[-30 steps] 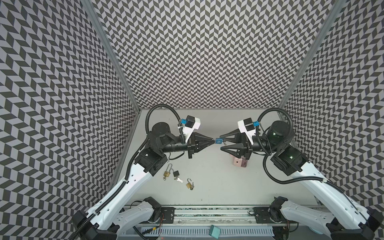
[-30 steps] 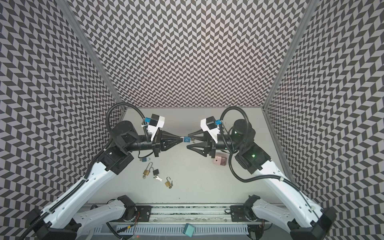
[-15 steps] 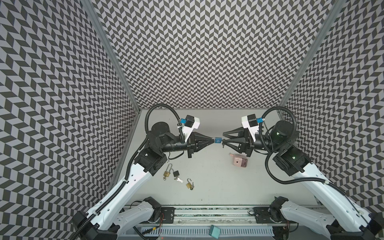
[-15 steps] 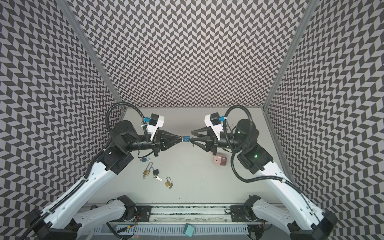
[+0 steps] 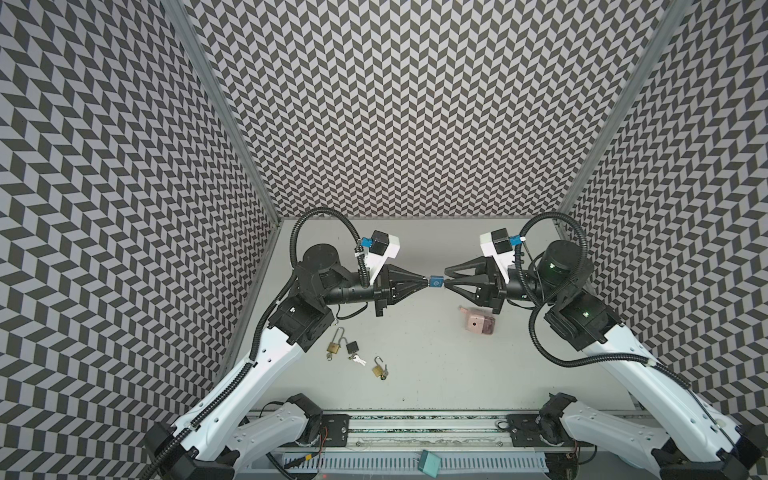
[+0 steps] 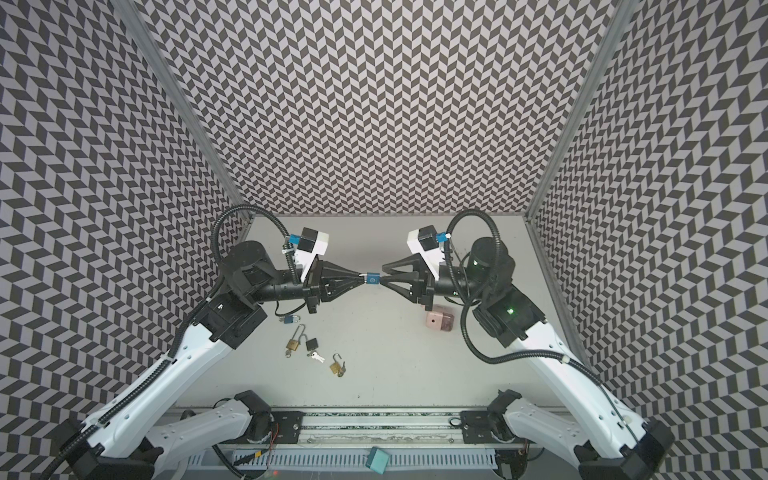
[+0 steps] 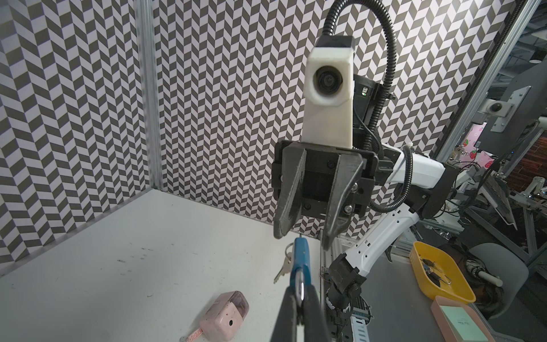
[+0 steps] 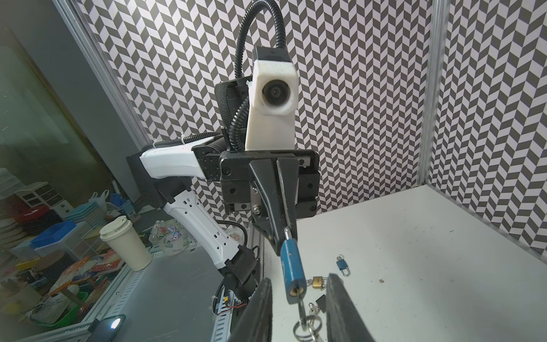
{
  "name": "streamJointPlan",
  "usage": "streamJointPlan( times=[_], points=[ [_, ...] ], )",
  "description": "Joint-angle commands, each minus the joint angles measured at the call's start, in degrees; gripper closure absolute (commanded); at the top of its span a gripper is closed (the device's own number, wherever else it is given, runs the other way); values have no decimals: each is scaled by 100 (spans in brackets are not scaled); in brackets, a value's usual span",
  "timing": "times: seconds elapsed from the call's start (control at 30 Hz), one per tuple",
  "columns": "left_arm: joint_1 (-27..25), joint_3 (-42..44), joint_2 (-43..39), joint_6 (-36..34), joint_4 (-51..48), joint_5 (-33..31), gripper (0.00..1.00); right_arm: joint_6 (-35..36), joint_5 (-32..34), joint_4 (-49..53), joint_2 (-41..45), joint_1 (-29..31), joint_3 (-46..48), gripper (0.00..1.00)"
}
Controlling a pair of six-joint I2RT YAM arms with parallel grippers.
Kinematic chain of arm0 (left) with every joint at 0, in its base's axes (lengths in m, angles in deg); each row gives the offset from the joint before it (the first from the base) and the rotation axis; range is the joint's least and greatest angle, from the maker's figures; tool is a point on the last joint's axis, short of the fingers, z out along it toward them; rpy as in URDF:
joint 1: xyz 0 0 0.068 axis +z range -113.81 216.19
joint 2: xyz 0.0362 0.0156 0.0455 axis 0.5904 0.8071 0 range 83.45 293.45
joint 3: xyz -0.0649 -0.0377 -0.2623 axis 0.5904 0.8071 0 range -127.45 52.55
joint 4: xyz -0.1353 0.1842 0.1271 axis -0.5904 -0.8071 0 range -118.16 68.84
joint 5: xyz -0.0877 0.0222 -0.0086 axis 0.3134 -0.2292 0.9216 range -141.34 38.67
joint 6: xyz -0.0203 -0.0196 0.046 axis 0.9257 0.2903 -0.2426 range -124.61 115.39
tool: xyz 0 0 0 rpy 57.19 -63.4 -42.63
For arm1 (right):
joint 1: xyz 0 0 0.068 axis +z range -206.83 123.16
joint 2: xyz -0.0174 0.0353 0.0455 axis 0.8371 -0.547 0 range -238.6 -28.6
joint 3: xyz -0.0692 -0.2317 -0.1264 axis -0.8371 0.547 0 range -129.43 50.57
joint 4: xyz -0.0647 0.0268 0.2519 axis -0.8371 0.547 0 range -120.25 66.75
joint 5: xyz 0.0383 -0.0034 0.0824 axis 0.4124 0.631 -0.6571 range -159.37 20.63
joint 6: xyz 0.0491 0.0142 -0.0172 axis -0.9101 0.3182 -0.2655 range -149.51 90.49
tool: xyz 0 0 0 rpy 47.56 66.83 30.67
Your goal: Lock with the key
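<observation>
Above the middle of the table [image 5: 415, 332], your left gripper [image 5: 427, 282] clamped the blue padlock [image 5: 436, 282] (shackle end); right gripper [image 5: 446, 283] stood parted astride the key [image 8: 301, 308]; bare surface reached the far edge.

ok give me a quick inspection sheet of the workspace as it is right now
surface: pale table, a few dark specks
job's things: blue padlock held aloft by its shackle; key in its keyhole
clutter: pink box, brass padlocks, black padlock, second blue padlock on the table
grippers: left gripper shut on the shackle; right gripper open, jaws either side of the key
cables: black conduit loops on both arms
surroundings: chevron walls on three sides
</observation>
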Motion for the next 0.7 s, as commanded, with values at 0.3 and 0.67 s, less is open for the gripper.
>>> streamJointPlan(
  times=[0.3,0.67],
  points=[
    [40,-64,-148,-60,-12,67,100,87,73,-72,-66,-38,44,83],
    [148,-82,-119,-87,-1,58,100,207,280,3,68,-63,106,100]
  ],
)
